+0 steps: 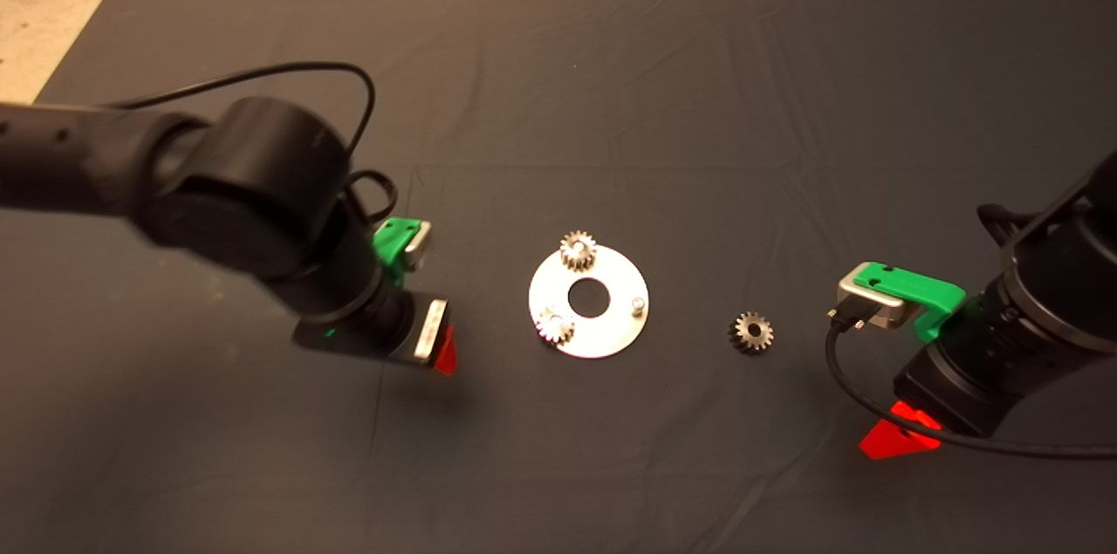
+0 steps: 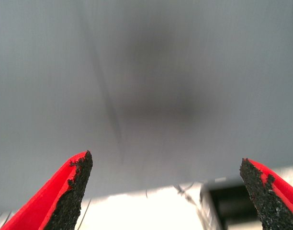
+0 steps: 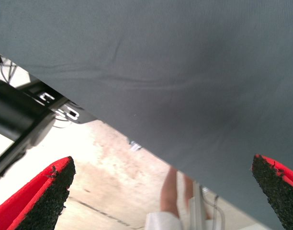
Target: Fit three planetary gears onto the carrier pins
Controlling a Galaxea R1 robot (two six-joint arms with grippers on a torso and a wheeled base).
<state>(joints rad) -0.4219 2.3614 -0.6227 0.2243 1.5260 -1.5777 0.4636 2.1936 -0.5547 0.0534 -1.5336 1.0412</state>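
Note:
A shiny round disc (image 1: 611, 331) with a central hole lies mid-mat. One planetary gear (image 1: 578, 251) sits on its far pin and a second gear (image 1: 554, 326) on its near-left pin. The right carrier pin (image 1: 638, 304) stands bare. A third gear (image 1: 751, 332) lies on the mat to the right of the disc. My left gripper (image 2: 165, 191) hovers over bare mat left of the disc, open and holding nothing. My right gripper (image 3: 163, 196) hangs to the right of the loose gear, open and empty, over the mat.
The dark mat (image 1: 558, 83) covers the table, with wrinkles across it. In the right wrist view the floor, a person's leg (image 3: 171, 196) and a black frame (image 3: 17, 120) show beyond the mat's edge.

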